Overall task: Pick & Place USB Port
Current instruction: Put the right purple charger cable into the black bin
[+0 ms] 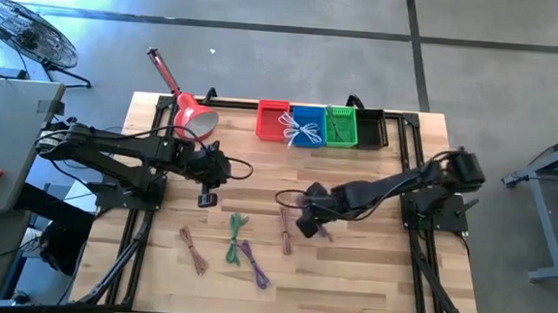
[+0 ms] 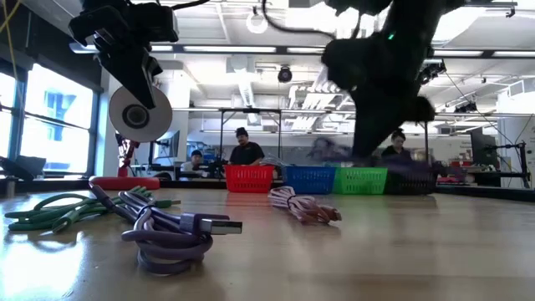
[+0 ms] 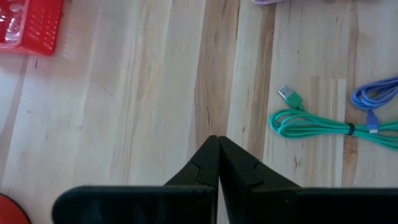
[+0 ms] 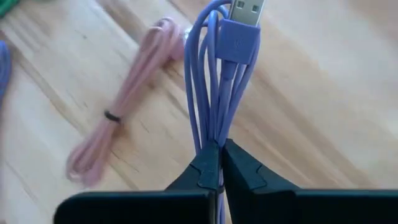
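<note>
Your right gripper [image 4: 219, 163] has its fingers pinched shut on the purple cable [image 4: 219, 87]. The coiled loops run straight out from between the fingertips, and the plug points away from the wrist, so the cable's long axis lines up with the gripper itself. Seen from above, that gripper [image 1: 310, 222] sits over the middle of the table [image 1: 369, 278], with the pink cable [image 4: 121, 118] lying loose on the wood just beside it.

What your next move turns on is direction. The row of baskets stands at the far edge, well apart from the held cable, and the blue basket [image 1: 307, 125] lies almost straight beyond it, between the red basket [image 1: 272, 119] and the green basket [image 1: 341, 126]. I judge a carry away from you, toward that row, is what remains.

Your left gripper [image 3: 219, 155] is closed on nothing and waits over bare wood, with the green cable [image 3: 323, 121] off to one side. The right arm is plainly the one to finish this.
</note>
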Controlling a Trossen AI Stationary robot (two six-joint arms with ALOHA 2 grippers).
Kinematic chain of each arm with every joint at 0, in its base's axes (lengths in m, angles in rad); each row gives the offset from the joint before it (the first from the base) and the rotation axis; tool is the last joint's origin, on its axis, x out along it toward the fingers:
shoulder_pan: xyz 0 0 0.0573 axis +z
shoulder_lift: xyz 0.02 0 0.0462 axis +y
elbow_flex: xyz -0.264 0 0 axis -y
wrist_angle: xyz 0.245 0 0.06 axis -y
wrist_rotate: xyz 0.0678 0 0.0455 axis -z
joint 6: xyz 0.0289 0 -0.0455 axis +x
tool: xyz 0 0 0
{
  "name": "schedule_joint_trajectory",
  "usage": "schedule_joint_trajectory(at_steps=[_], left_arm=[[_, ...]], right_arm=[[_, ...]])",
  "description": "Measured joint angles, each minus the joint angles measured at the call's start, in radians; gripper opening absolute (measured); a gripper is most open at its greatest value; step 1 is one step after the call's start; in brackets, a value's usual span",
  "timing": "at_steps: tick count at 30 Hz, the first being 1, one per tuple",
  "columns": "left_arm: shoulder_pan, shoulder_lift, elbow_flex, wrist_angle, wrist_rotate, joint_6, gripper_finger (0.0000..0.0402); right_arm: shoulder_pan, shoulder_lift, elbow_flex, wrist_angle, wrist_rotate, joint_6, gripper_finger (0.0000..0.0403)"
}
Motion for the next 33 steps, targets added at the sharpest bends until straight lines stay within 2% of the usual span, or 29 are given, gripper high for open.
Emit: schedule_joint_trajectory(at_steps=[10,17,24,29,33], left_arm=[[0.0,0.0,0.0,0.04,-0.013,0.001,0.0001],[0.0,0.0,0.0,0.098,-0.029,0.017,0.0001],[0.0,0.0,0.0,0.155,-0.029,0.039,0.0001],[0.0,0.001,0.0,0.197,-0.029,0.079,0.0001],[0.0,0.001,0.0,0.211,-0.024,0.084,0.0001]], right_arm=[[-0.078,-0.342,0.0,-0.292,0.331,-0.044,0.0],[-0.283,-0.559,0.001,-0.337,0.492,-0.16,0.0],[-0.626,-0.631,0.002,-0.377,0.434,-0.328,0.0],[-0.831,-0.575,0.002,-0.388,0.319,-0.42,0.0],[-0.928,-0.487,0.002,-0.378,0.244,-0.478,0.0]])
